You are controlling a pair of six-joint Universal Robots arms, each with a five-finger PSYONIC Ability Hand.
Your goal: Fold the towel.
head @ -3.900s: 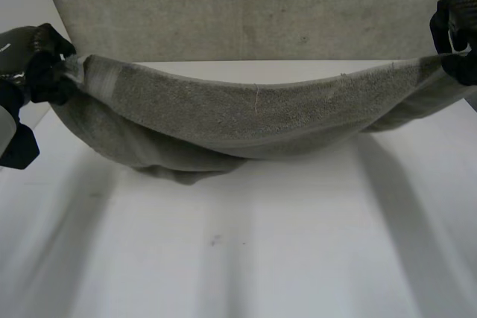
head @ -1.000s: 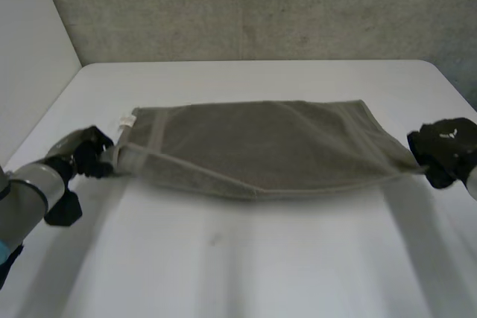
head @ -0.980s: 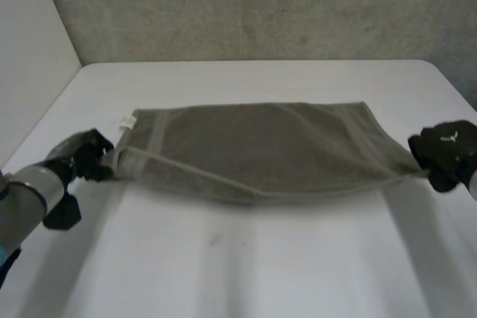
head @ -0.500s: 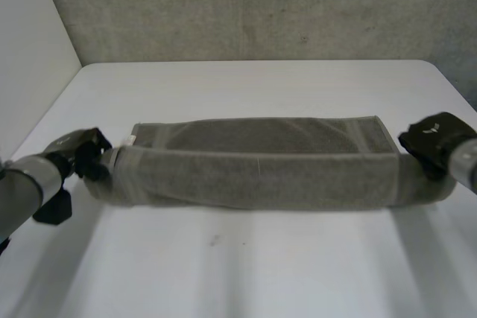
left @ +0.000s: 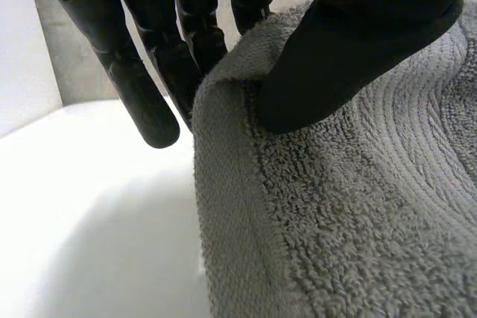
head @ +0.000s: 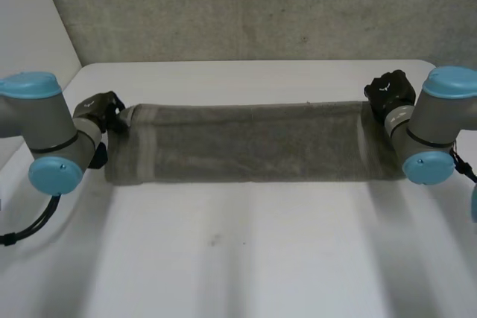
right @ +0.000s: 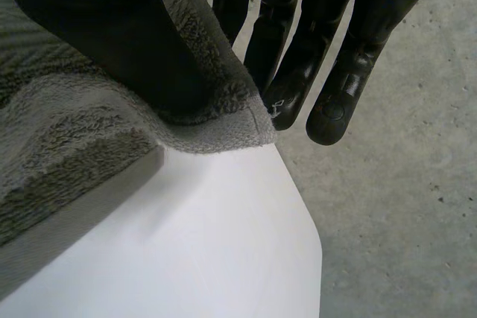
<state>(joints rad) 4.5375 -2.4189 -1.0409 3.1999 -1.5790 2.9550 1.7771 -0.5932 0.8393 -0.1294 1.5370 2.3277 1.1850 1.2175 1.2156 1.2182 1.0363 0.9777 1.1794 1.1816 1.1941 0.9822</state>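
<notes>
Both towel corners have gone away from the robot since half a second ago. The near edge that bulged up in a roll is now laid over toward the far edge. The towel (head: 250,143) is a long, narrow, doubled band running across the table, its far edge still held up off it.

The left robot hand (head: 103,109) is at the band's far left corner and the right robot hand (head: 387,94) at its far right corner. Each has hold of its corner. In the left wrist view the thumb presses down on the pile while fingers pass behind the hem and pinch it, and one finger stands free just beside the cloth. The right wrist view shows the same grip mirrored, with the thumb on top and the fingers reaching past the corner on the other side.

In my judgement the first, lengthwise fold is nearly laid (the long edges look fairly well matched from the head view). What is left is to lower the far edge, let go of the corners and then probably fold crosswise, since the band is long.

I cannot tell whether the two layers line up exactly at the ends. The left arm (head: 37,124) and right arm (head: 440,124) partly cover the band's ends, and the hands hide where the fingers meet it.
</notes>
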